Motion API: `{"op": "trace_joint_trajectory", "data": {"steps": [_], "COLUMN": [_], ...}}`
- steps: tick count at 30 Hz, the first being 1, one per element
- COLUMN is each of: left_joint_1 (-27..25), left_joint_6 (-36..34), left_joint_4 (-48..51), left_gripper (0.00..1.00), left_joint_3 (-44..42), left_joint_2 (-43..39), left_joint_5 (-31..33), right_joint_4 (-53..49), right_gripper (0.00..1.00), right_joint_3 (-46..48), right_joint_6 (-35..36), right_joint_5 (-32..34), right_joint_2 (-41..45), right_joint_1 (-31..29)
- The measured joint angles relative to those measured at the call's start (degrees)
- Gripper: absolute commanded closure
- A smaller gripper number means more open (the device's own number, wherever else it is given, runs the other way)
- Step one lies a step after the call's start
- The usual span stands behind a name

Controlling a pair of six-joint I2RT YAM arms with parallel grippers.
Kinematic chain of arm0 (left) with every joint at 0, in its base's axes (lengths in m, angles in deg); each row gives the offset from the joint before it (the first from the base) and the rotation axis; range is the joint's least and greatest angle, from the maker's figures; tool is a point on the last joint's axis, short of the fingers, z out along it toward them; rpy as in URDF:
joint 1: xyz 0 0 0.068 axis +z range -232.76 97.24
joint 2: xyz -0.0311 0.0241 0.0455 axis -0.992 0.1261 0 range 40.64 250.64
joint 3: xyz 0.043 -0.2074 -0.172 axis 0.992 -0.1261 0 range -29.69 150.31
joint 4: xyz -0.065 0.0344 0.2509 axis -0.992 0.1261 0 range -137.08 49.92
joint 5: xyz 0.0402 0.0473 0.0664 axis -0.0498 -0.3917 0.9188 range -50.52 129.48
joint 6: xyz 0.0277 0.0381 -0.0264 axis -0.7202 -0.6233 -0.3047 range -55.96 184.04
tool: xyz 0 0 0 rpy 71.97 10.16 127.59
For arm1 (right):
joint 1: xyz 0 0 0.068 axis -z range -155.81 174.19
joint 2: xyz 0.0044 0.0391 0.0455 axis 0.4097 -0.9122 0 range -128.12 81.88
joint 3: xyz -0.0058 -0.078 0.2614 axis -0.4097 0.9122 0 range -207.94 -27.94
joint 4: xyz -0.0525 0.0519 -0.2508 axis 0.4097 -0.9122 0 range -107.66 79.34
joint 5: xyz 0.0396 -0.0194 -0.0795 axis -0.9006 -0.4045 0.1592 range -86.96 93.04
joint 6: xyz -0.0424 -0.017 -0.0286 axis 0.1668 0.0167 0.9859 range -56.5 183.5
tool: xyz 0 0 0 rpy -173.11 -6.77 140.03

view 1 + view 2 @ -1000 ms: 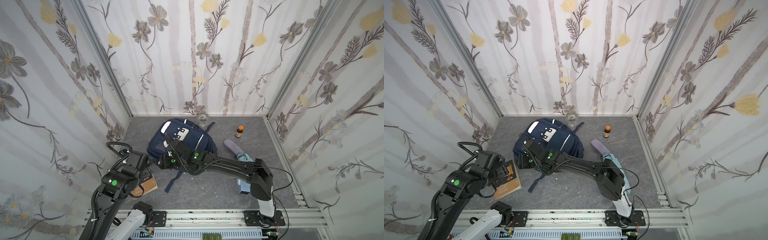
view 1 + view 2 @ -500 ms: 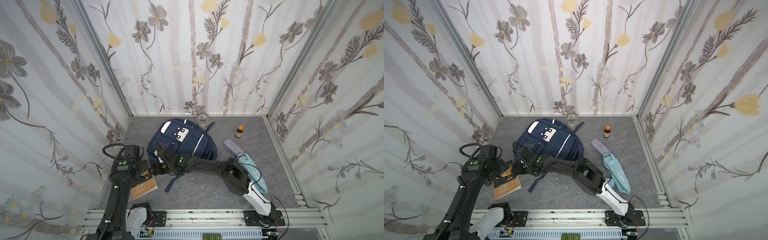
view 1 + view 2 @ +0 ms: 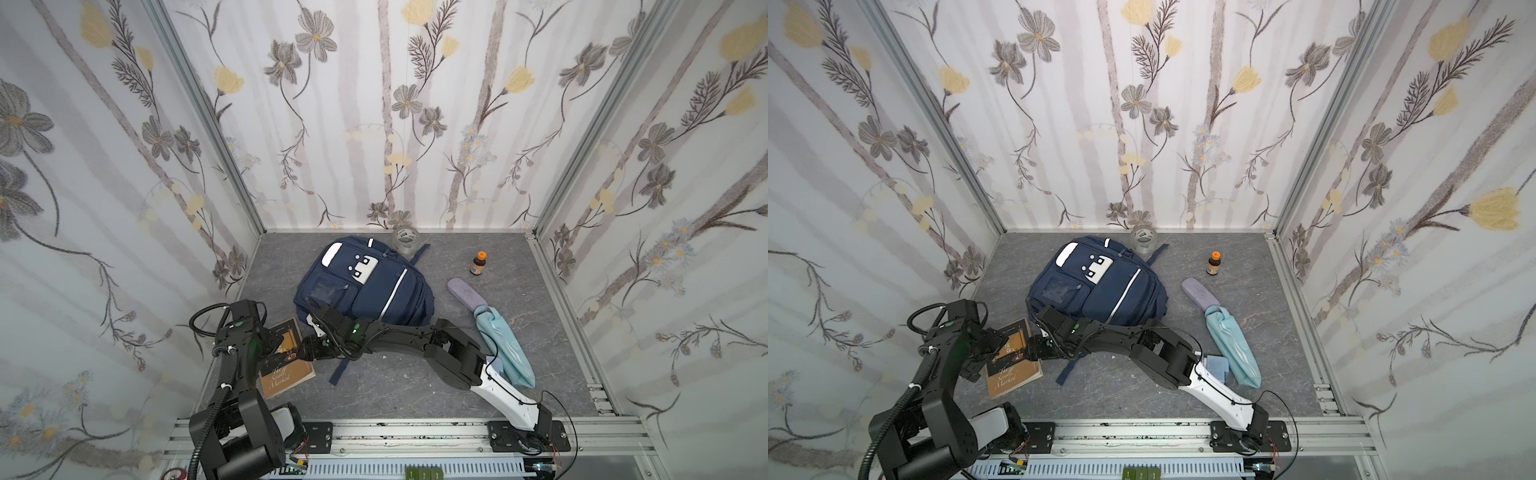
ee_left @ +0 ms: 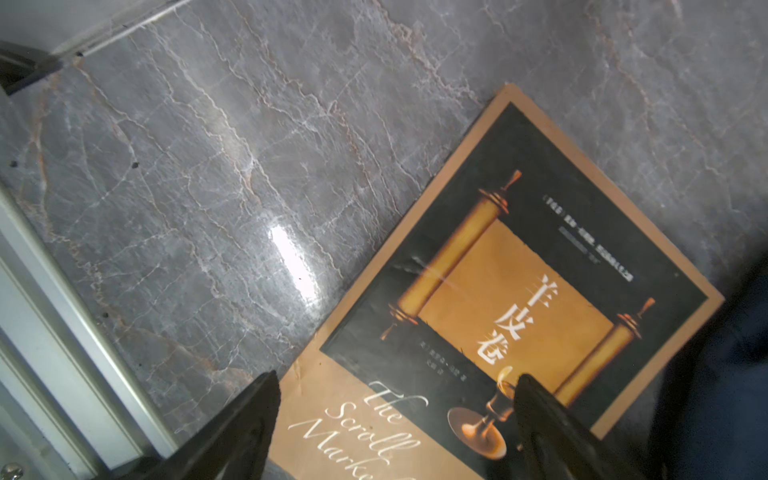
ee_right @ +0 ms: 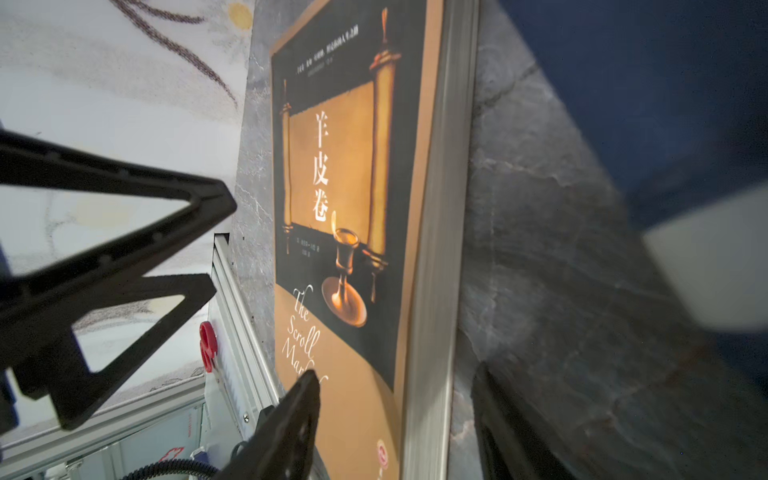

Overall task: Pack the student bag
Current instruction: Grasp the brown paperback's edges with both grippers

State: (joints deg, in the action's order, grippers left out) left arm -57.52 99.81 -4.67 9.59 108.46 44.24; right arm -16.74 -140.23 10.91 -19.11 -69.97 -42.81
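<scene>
The student bag (image 3: 374,286) (image 3: 1104,286), navy with white patches, lies flat at the middle back, zipped pockets facing up. A brown book with a scroll on its cover (image 3: 289,372) (image 4: 511,266) (image 5: 345,174) lies on the table, front left of the bag. My left gripper (image 4: 395,382) (image 3: 279,347) hovers open over the book's cover, holding nothing. My right gripper (image 5: 392,374) (image 3: 309,349) reaches across from the right and stands open, one finger over the cover, the other beside the page edge, with gaps on both sides.
A clear tape roll (image 3: 405,241) stands at the back wall by the bag. To the right are a small brown bottle with an orange cap (image 3: 478,264), a grey-purple case (image 3: 465,293) and a light blue pouch (image 3: 505,347). The left wall is close to the book.
My right gripper has moved left and forward from the bag's lower edge to the book. The left arm has swung down over the book and its jaws have opened wider.
</scene>
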Motion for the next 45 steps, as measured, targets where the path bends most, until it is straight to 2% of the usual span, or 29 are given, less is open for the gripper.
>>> {"op": "trace_joint_trajectory", "data": {"steps": [4, 11, 15, 20, 27, 29, 34, 38, 45], "left_joint_1": [3.19, 3.76, 3.85, 3.87, 3.85, 3.85, 3.69, 3.67, 3.69], "left_joint_6": [-1.84, -3.65, -4.07, -4.09, -4.11, -4.15, -4.24, -4.26, -4.26], "left_joint_4": [-3.67, -10.45, -12.11, -13.92, -14.58, -14.34, -15.06, -15.02, -15.02], "left_gripper": [0.09, 0.09, 0.09, 0.09, 0.09, 0.09, 0.09, 0.09, 0.09], "left_joint_3": [-1.7, -2.89, -2.89, -2.89, -2.69, -2.4, -1.42, -1.29, -1.29], "left_joint_2": [2.86, 10.14, 11.5, 12.33, 13.07, 13.49, 15.23, 15.41, 15.41], "left_joint_5": [-1.44, -5.81, -6.56, -7.02, -7.19, -7.37, -7.32, -7.34, -7.34], "right_joint_4": [0.87, 2.4, 3.23, 3.26, 4.92, 6.08, 8.0, 9.75, 11.89], "right_gripper": [0.42, 0.44, 0.54, 0.75, 0.89, 0.88, 0.75, 0.69, 0.67], "right_joint_3": [-0.33, -0.33, 0.37, 0.79, 2.27, 2.8, 3.15, 3.45, 3.61], "right_joint_6": [-0.92, -3.85, -5.22, -7.06, -9.05, -9.09, -10.01, -11.06, -13.2], "right_joint_5": [-2.27, -7.26, -8.02, -8.46, -10.45, -10.4, -13.42, -15.32, -15.96], "right_joint_2": [-0.63, -1.49, -1.49, -1.44, 0.74, 1.44, 1.86, 1.84, 0.98], "right_joint_1": [0.13, 0.63, 0.76, 1.27, 2.27, 2.25, 2.54, 2.51, 2.51]}}
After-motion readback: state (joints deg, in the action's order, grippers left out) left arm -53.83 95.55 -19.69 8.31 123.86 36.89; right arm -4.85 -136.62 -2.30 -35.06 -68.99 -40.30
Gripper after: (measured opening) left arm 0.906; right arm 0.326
